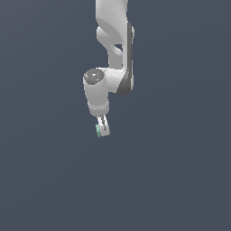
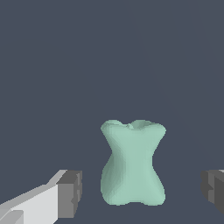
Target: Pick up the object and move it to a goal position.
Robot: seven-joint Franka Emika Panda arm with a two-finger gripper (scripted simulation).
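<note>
Fingers (image 2: pixel 70 192) stand apart, one dark pad on each side of the object (image 2: pixel 133 166), gaps visible on both sides; nothing clamped. Mint-green object lies between them, slightly nearer one pad, long axis upright in wrist view. Exterior view: object (image 1: pixel 98 131) at the fingertips. Closing should catch it.
</note>
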